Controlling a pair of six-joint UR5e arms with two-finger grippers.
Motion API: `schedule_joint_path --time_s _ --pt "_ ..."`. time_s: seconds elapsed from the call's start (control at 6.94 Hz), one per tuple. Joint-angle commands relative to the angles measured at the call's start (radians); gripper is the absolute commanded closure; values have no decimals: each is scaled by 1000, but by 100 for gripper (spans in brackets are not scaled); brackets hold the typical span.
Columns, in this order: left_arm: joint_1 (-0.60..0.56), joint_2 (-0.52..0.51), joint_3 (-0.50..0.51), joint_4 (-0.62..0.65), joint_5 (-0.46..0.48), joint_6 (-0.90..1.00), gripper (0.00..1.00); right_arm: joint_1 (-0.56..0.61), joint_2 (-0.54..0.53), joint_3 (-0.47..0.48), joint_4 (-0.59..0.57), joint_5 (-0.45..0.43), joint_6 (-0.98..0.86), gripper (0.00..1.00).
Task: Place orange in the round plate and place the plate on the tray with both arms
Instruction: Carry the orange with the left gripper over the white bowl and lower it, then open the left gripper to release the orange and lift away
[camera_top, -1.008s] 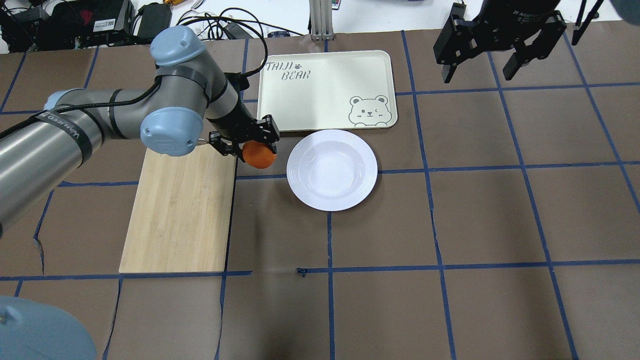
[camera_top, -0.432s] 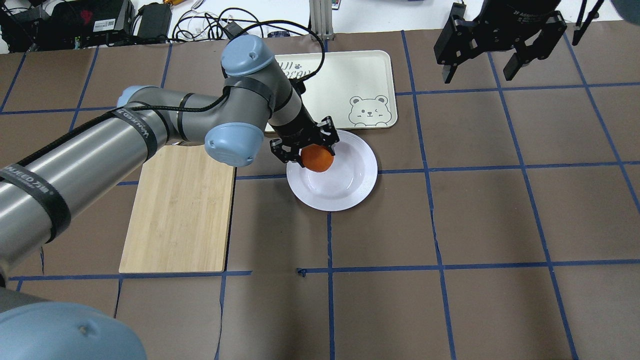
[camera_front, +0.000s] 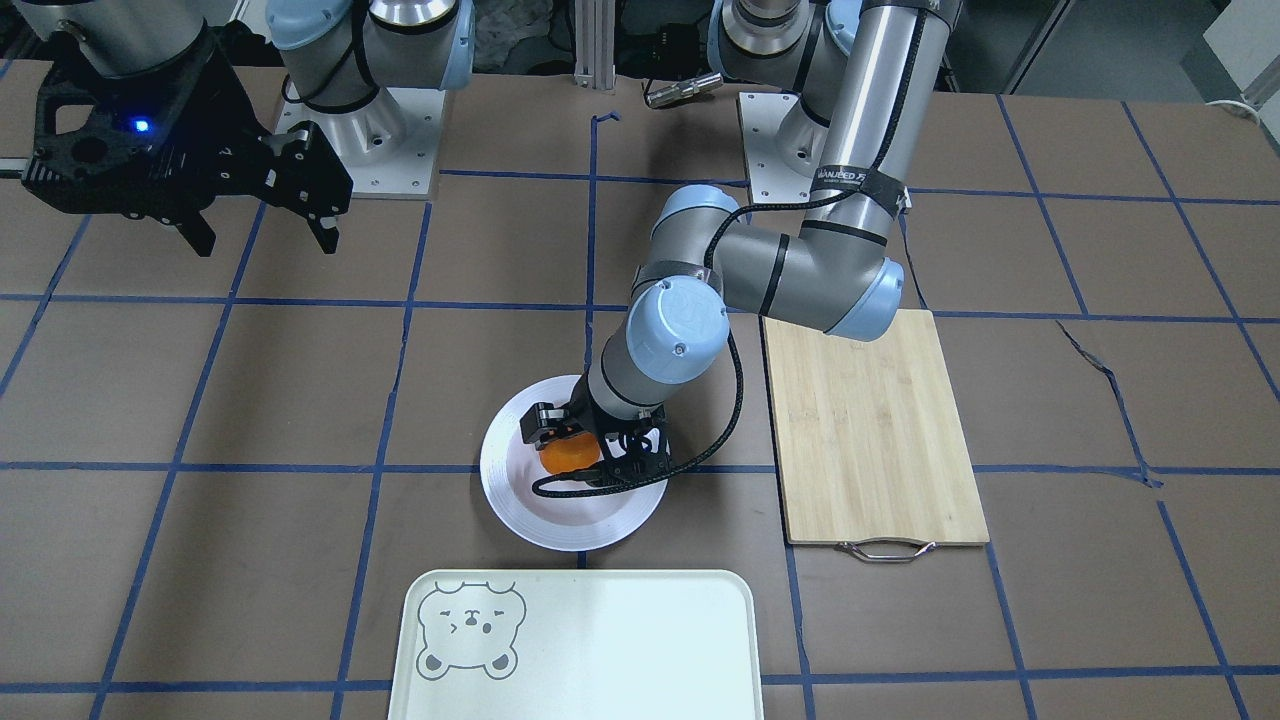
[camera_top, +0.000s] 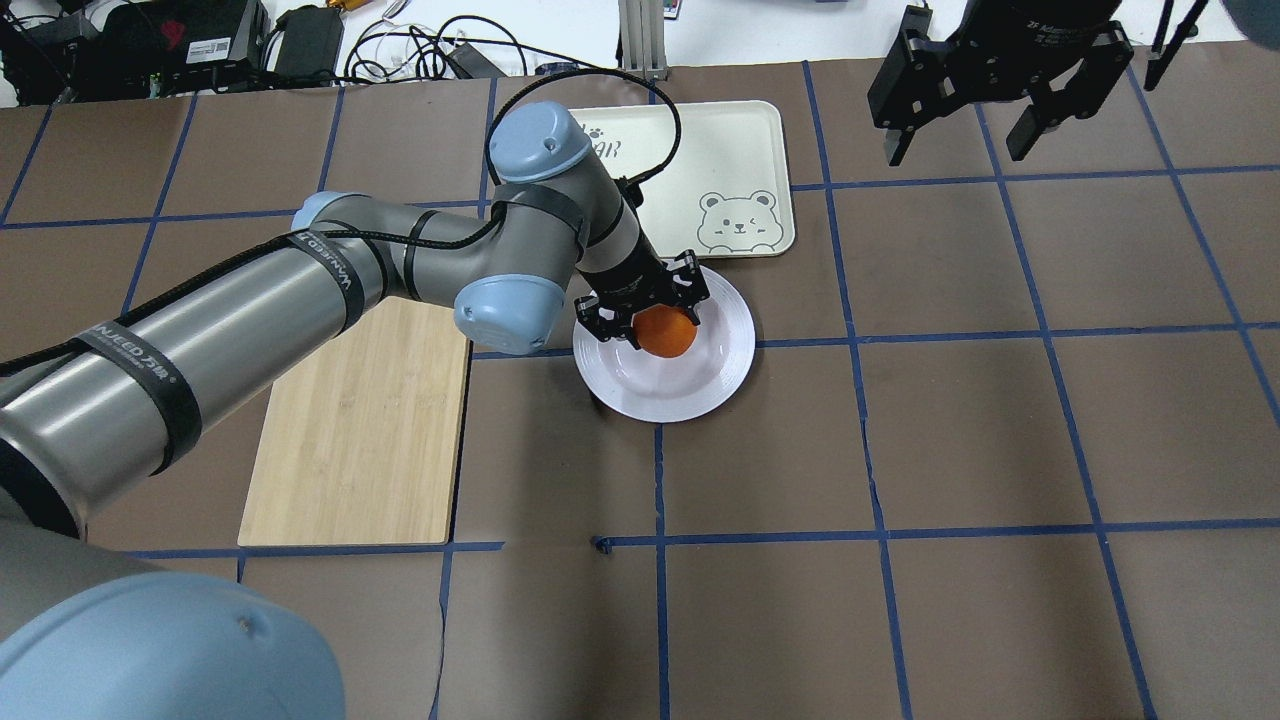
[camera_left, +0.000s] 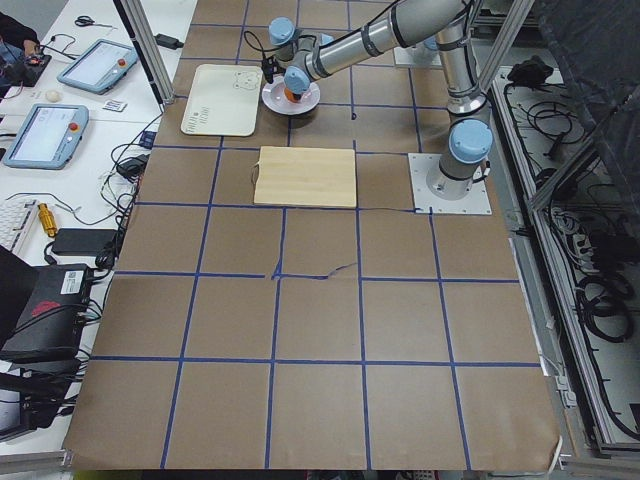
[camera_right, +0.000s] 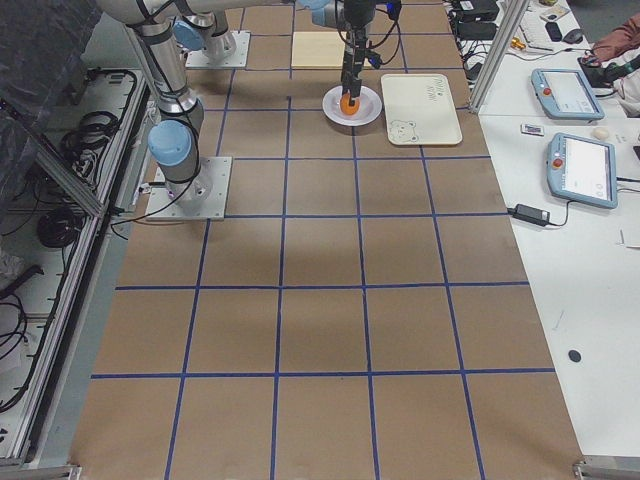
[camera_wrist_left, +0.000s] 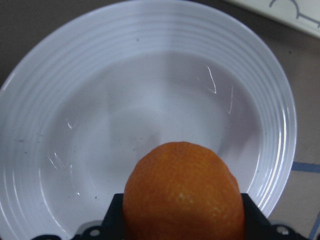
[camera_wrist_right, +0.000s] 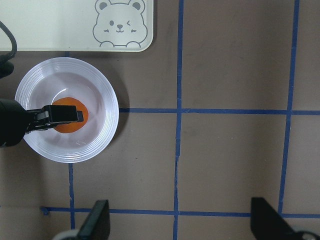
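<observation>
White round plate (camera_top: 702, 393) lies beneath my left gripper (camera_top: 655, 322), which is releasing the orange (camera_top: 667, 332) over its centre; my right gripper (camera_top: 955, 145), spread empty, hangs far off.

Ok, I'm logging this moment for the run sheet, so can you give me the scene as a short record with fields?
left pincer: opening, releasing orange, over round plate
right pincer: open, holding nothing, away from the plate
round plate: on table, beside tray, not on it
cutting board: on table, left arm's side
</observation>
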Motion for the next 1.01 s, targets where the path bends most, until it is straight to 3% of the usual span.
schedule_joint_path --time_s 0.0,0.58,0.86 --pt "13 43 26 -88 45 0 0 1 0 0 -1 0 1 0" --pt "55 241 286 -632 220 138 0 -4 0 0 -1 7 5 0" --pt "67 373 293 -659 246 175 0 -21 2 -2 -37 55 2 0"
